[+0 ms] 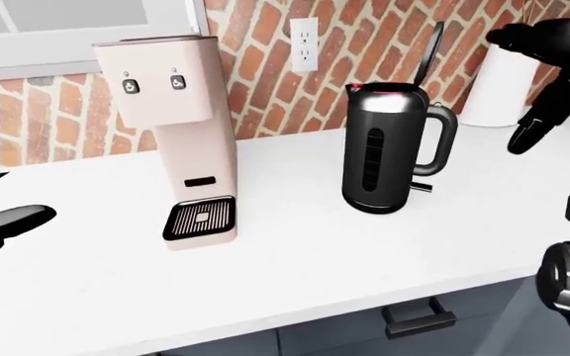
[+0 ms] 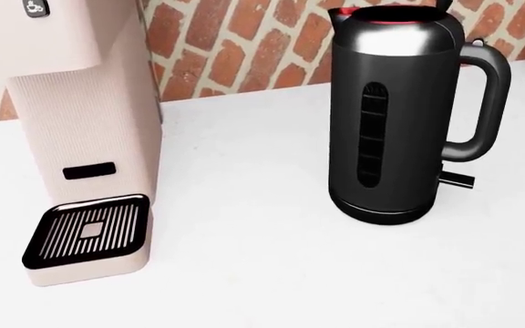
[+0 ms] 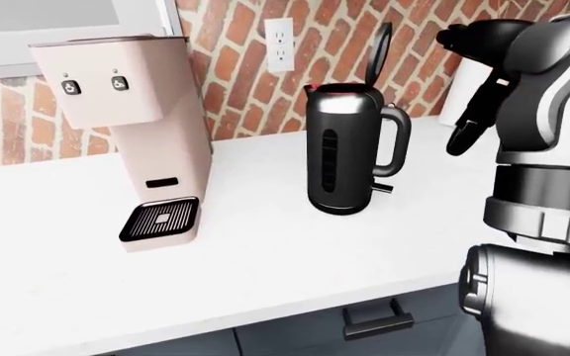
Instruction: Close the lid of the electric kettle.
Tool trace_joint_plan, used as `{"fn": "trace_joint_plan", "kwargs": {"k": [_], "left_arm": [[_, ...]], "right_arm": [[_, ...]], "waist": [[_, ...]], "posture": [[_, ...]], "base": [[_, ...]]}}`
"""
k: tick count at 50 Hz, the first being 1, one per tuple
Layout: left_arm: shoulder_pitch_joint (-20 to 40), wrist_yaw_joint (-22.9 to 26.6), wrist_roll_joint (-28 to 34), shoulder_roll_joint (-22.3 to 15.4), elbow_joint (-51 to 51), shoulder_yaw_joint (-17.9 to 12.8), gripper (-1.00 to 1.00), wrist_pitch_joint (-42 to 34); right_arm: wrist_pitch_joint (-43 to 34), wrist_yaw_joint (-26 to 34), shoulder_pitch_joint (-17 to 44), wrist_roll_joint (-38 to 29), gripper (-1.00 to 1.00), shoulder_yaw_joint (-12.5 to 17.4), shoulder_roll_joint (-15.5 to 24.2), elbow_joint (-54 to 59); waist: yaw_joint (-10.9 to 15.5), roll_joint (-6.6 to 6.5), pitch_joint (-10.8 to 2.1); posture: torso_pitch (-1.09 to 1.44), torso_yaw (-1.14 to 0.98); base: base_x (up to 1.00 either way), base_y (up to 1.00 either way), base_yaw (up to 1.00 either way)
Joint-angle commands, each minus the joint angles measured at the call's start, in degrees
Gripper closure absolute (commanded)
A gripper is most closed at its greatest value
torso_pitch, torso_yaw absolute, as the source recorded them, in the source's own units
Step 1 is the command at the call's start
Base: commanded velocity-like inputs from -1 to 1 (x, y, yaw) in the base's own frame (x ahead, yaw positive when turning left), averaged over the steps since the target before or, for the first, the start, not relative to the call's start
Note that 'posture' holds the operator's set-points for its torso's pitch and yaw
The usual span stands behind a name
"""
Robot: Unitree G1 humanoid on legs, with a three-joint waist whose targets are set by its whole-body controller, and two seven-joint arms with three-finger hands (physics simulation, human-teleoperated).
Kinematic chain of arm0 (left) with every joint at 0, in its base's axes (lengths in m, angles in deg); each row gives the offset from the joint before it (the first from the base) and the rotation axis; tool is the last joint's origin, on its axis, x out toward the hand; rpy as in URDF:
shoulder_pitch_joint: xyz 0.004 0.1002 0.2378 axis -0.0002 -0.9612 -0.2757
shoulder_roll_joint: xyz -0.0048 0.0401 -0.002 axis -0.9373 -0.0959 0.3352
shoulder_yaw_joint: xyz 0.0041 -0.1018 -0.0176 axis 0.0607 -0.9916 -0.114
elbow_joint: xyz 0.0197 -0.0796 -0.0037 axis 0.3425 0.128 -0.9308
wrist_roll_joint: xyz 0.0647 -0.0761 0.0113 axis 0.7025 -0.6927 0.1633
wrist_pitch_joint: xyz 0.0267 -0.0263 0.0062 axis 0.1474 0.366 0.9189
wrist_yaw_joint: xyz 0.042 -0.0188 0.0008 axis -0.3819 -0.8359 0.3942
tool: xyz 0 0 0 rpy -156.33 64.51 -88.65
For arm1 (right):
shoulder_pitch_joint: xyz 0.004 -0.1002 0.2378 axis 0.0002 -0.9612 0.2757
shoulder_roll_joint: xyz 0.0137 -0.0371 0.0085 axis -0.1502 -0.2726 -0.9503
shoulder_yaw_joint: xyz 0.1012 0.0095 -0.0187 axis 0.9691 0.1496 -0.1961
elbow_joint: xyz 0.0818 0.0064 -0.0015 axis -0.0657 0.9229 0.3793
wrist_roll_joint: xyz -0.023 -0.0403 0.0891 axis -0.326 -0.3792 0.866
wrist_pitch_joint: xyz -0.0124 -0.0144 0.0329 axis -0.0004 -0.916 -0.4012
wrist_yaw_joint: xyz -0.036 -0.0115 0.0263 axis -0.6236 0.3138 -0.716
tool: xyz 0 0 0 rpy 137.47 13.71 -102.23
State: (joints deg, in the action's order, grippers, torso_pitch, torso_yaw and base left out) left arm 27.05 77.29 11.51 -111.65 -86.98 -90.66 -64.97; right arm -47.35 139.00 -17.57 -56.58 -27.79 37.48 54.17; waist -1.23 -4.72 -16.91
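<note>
While the white counter (image 1: 295, 252) and brick wall (image 1: 364, 44) fill most of the eye views, the task's thing is the electric kettle (image 1: 384, 152), upright on the counter, with the pink coffee machine (image 1: 181, 141) off to its left in view. The right hand (image 3: 468, 119) hangs raised to the kettle's right and apart from it, fingers pointing down and holding nothing; whether they are spread or curled I cannot tell. From that hand, the kettle body sits to the left and slightly lower, handle (image 1: 443, 141) on the near side facing it. The lid (image 1: 426, 53) stands nearly vertical above the handle, up and left of the hand, hinged at the handle end. Judgement: rigid shell, smooth and probably slick, steady on its base; lid is light and stiff on a hinge, so no grip needed, push its upper outer face toward the spout and down. The left hand (image 1: 8, 222) shows only as a dark shape at the left edge, well away, state unclear
</note>
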Motion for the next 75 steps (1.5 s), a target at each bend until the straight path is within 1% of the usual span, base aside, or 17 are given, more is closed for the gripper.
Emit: {"fn": "trace_joint_plan", "kwargs": {"k": [1,10,16,20,25,33,48,57,61,68,75], "left_arm": [[1.08,0.02,-0.21,-1.16,-1.17,-0.19,-1.00,1.23],[1.27,-0.23,-0.56,-1.40,-1.41,-0.32,-1.00,0.78],[1.25,-0.29,-0.21,-1.07,-1.69,0.42,-1.00,0.90],[1.33,-0.28,-0.43,-1.16,-1.86,0.13,-1.00,0.56],[1.26,-0.07,0.22,-0.84,-1.36,0.66,-1.00,1.42],[1.31,-0.26,-0.64,-1.25,-1.80,-0.35,-1.00,0.48],[1.20,0.04,0.42,-0.83,-0.62,0.72,-1.00,2.18],[1.26,-0.19,-0.48,-1.21,-1.28,-0.19,-1.00,1.24],[1.24,-0.26,-0.47,-1.28,-1.22,-0.12,-1.00,1.32],[1.30,-0.37,-0.62,-1.47,-1.31,-0.23,-1.00,1.11],[1.26,-0.35,-0.28,-1.28,-1.13,0.16,-1.00,1.45]], "right_arm": [[0.95,-1.13,2.03,-0.66,-1.00,0.30,0.38,-1.22],[2.25,-1.48,3.15,-2.19,-1.00,-0.11,-0.42,0.54],[2.39,-2.63,4.08,-3.19,-1.00,-0.75,-1.94,2.15],[3.14,-3.00,4.84,-4.02,-1.00,-1.20,-2.37,3.39],[3.98,-2.86,5.62,-5.12,-1.00,-1.59,-3.05,4.33],[5.12,-1.62,6.22,-6.00,-1.00,-1.85,-3.95,4.62],[6.31,-2.47,9.33,-7.59,-1.00,-2.83,-5.20,9.11],[6.31,-2.72,9.45,-8.25,-1.00,-3.29,-7.02,9.24],[6.07,-3.16,9.36,-8.49,-1.00,-3.49,-7.70,9.24],[5.84,-3.71,10.63,-8.83,-1.00,-4.00,-8.77,10.53],[6.07,-4.43,13.50,-9.30,-1.00,-4.81,-10.10,13.11]], "waist": [[-0.01,0.06,-0.21],[0.02,-0.11,-0.25],[-0.04,-0.26,-0.29],[-0.10,-0.31,-0.31],[-0.06,-0.29,-0.26],[-0.09,-0.36,-0.17],[-0.07,-0.48,-0.19],[-0.15,-0.58,-0.14],[-0.10,-0.59,-0.15],[-0.06,-0.69,-0.12],[-0.13,-0.86,-0.13]], "posture": [[-0.49,0.00],[-0.49,0.00],[-0.49,0.00],[-0.49,0.00],[-0.49,0.00],[-0.49,0.00],[-0.49,0.00],[-0.49,0.00],[-0.49,0.00],[-0.49,0.00],[-0.49,0.00]], "base": [[0.00,0.00,0.00],[0.00,0.00,0.00],[0.00,0.00,0.00],[0.00,0.00,0.00],[0.00,0.00,0.00],[0.00,0.00,0.00],[0.00,0.00,0.00],[0.00,0.00,0.00],[0.00,0.00,0.00],[0.00,0.00,0.00],[0.00,0.00,0.00]]}}
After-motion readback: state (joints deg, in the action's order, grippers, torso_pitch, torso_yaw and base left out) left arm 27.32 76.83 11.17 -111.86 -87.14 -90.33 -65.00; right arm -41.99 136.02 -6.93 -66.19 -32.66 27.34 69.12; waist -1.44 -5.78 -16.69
